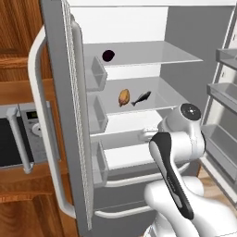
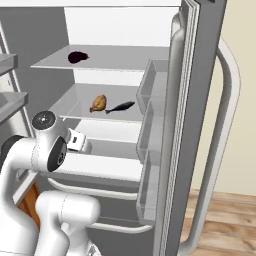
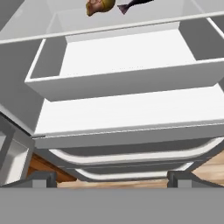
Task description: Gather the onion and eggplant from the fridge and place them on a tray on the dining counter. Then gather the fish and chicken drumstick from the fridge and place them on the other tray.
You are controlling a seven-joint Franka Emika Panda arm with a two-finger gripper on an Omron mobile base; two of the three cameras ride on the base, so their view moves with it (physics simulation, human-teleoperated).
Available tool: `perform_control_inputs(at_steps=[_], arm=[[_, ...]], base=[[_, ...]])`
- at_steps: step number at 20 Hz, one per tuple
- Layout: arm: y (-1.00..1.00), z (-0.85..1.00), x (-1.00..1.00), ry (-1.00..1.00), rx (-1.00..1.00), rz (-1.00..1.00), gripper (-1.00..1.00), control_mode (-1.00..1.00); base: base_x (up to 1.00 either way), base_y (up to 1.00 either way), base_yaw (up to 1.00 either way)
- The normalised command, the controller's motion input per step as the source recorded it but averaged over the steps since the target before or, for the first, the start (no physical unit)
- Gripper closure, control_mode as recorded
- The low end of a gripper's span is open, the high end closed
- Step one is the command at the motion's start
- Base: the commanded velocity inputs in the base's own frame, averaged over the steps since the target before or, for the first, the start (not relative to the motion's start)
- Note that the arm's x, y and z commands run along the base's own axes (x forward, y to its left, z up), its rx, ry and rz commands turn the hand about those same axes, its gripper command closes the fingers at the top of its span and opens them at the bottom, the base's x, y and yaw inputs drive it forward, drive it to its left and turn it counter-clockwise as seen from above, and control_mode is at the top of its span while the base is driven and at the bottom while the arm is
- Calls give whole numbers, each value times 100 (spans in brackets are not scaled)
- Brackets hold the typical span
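Here the dark purple, rounded eggplant (image 1: 108,55) sits on the upper glass fridge shelf (image 1: 157,54), toward its left edge; it looks smooth and firm, best pinched across its middle. On the middle glass shelf (image 1: 162,95) below, near the front edge, lie the golden-brown chicken drumstick (image 1: 123,97) and the slim dark fish (image 1: 141,97) just beside it; the fish seems slippery and thin. I cannot make out an onion. The two-finger gripper (image 3: 111,177) hangs spread wide and empty, low before the white drawers (image 3: 127,78).
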Motion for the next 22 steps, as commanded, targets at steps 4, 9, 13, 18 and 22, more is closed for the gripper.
perform_control_inputs(at_steps=[4,9,13,18,22], arm=[[0,0,0,0,0,0,-100,100],[0,0,0,0,0,0,-100,100],[0,0,0,0,0,0,-100,100],[0,0,0,0,0,0,-100,100],[19,19,0,-8,-8,0,-100,-100]], base=[[27,26,8],[33,25,11],[8,21,5],[0,20,0],[0,0,0]])
